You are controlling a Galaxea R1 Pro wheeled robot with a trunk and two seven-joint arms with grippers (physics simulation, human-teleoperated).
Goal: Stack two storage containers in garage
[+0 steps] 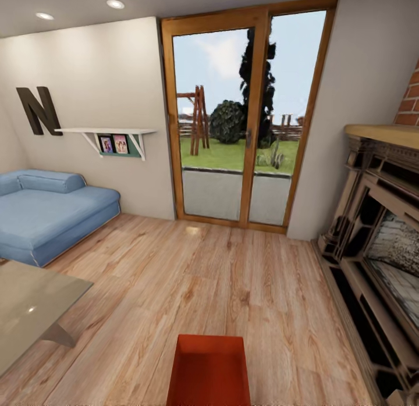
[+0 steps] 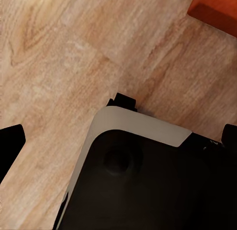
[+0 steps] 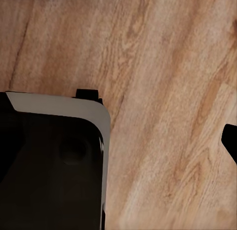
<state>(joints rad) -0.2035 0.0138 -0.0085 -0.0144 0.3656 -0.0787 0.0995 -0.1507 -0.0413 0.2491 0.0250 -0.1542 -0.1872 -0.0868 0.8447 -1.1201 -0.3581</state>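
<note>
Left of the glass doors (image 1: 247, 121) you've got the blue sofa (image 1: 49, 214) under the wall shelf (image 1: 107, 132), and nearer the camera than the sofa a glass-topped table (image 1: 32, 313), so we're clearly in the living room and nowhere near the garage yet. One storage container (image 1: 209, 371) sits on the wood plank floor (image 1: 192, 272), straight out from the doors and right at the robot's base. I'd say the job has barely started: nothing is lifted, nothing is carried out, and the stacking is all still to do.

The bin itself is orange-red, open on top, with thin straight walls and a flat bottom, and it looks empty. A corner of it (image 2: 215, 10) pokes into the left wrist view too.

Right of the doors is the brick fireplace (image 1: 378, 243).

Grippers: both wrist views look down at floor and the robot's base, with the finger tips far apart at the edges, so both are open.
</note>
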